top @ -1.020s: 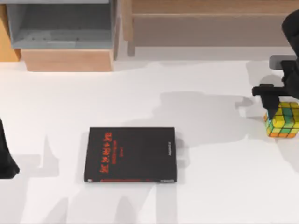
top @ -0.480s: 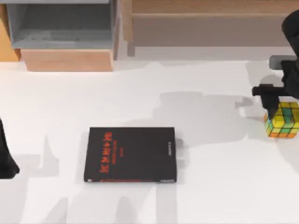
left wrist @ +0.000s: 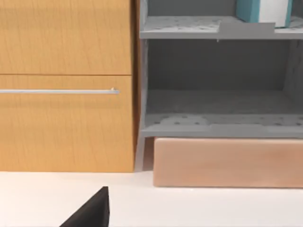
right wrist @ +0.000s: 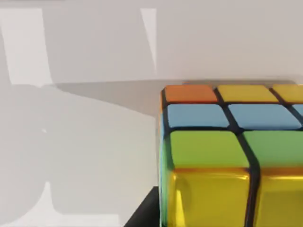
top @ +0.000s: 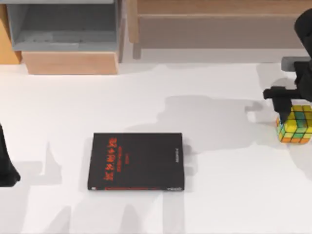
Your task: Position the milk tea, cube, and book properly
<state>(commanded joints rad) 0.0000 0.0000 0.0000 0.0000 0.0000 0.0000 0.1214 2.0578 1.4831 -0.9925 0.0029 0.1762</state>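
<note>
Right hand (top: 287, 105) sits at about three o'clock on the tabletop (top: 219, 195), hard against the right edge of the top view, directly over the cube (top: 295, 125). One dark finger comes down to the cube's ten o'clock corner and seems to touch it, but I cannot tell whether the hand is clenched on the cube or released. The right wrist view looks closely at the cube (right wrist: 227, 161): orange, yellow, blue and green tiles on its upper face, glossy yellow tiles on the near side, dark grid lines between them, with a sliver of dark finger just beside its lower edge. The cube rests on the white surface.

The book (top: 136, 161) lies flat, black cover up with red characters, a little toward seven o'clock from the tabletop's centre, well apart from the cube.

The left arm (top: 6, 161) is parked at nine o'clock, at the left edge of the top view, and whether its hand is released or clenched cannot be told. Its wrist view faces a wooden cabinet (left wrist: 66, 85) with a metal handle (left wrist: 59, 91), beside grey shelves (left wrist: 218, 123) above a pale wooden block (left wrist: 227, 163). A teal and white object (left wrist: 262, 10) stands on the upper shelf.
</note>
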